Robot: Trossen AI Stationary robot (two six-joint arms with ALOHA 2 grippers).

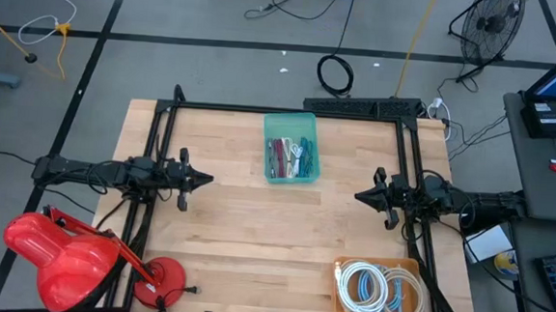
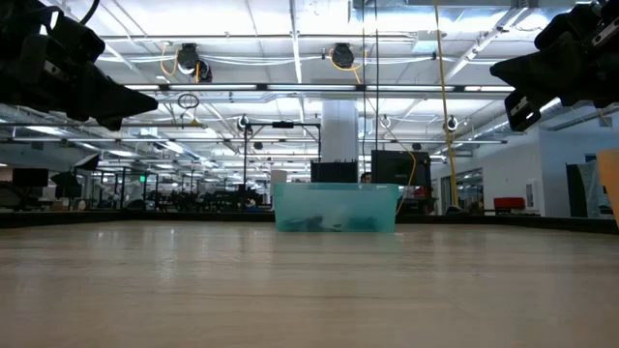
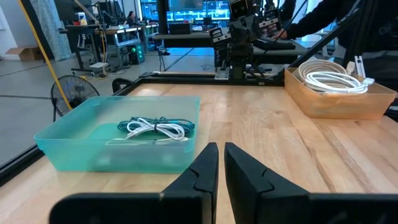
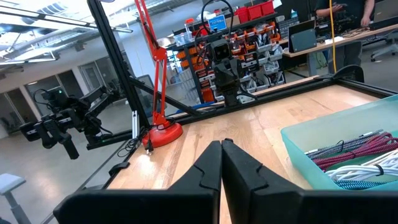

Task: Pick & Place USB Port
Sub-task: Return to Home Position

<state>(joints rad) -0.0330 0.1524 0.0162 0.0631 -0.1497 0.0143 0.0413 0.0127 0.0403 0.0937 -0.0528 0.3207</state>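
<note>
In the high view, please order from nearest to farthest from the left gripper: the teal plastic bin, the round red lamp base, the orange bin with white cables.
From the left gripper:
1. Teal plastic bin, top middle of the table.
2. Round red lamp base, bottom left edge.
3. Orange bin with white cables, bottom right corner.

Left arm stretched level, left gripper [image 1: 202, 178] pointing inward, fingers closed to a slit, right arm mirrored opposite, right gripper [image 1: 361, 194] fingers pressed together, both aloft, well apart.

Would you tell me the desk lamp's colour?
The lamp is red; high view shows it best.
</note>
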